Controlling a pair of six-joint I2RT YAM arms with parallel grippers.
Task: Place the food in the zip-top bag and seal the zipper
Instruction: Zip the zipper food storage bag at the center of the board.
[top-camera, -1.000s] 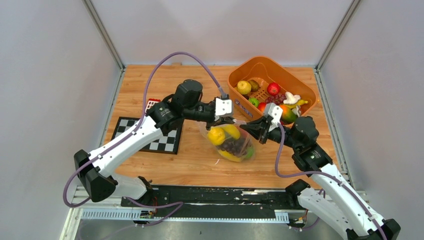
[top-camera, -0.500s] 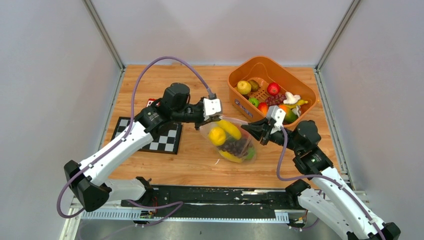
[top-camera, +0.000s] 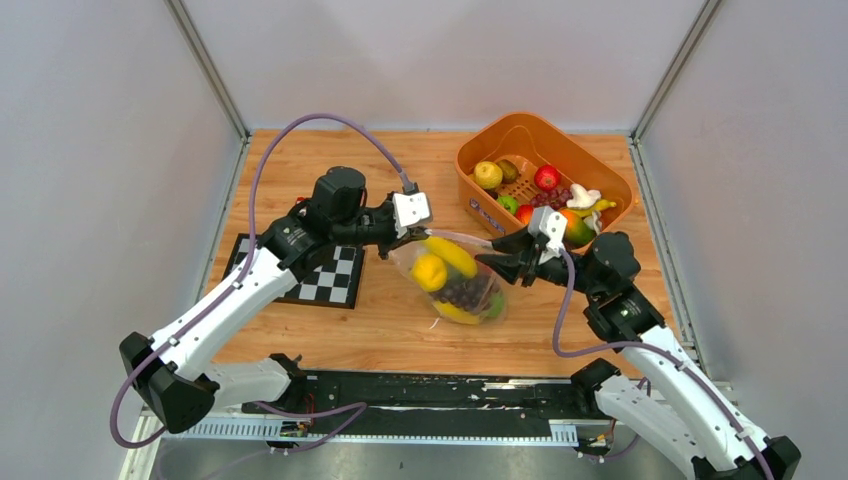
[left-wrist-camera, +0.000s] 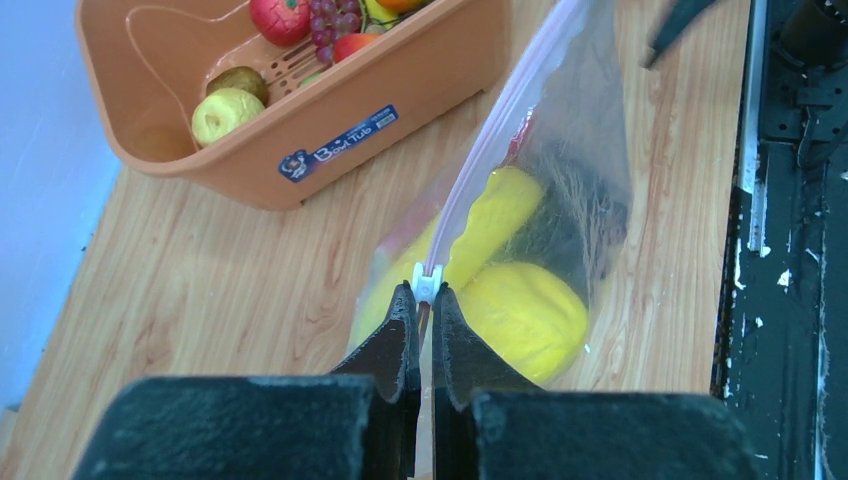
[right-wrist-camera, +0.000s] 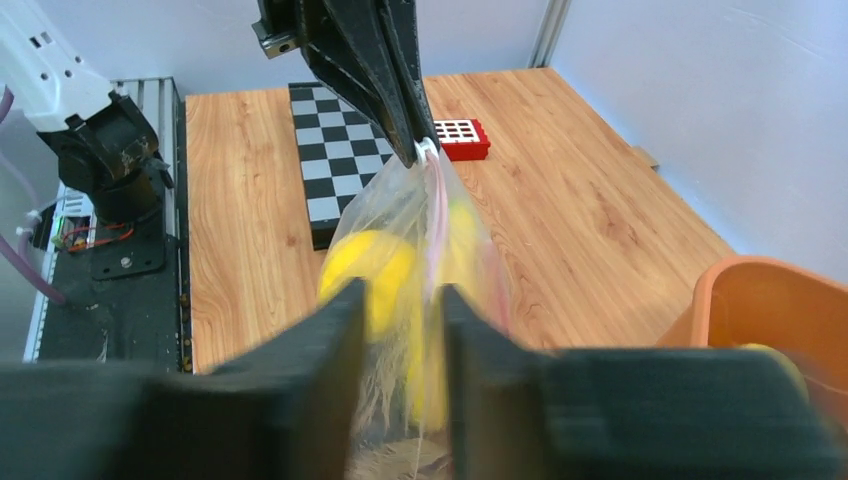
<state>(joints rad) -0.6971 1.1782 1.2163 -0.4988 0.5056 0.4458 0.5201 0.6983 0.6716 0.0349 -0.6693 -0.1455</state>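
Note:
The clear zip-top bag hangs just above the table at centre, holding a lemon, a banana and purple grapes. Its pinkish zipper is stretched taut between the two grippers. My left gripper is shut on the left end of the zipper, with the white slider at its fingertips. At the bag's right end, my right gripper is open. In the right wrist view the zipper runs through the gap of the right gripper.
The orange basket at the back right holds more toy food, among it a red apple and a yellow one. A checkerboard and a small red block lie under the left arm.
My left gripper has slid left along the zipper, away from the right gripper, taking the slider with it. The right gripper's fingers have spread apart at the bag's right end.

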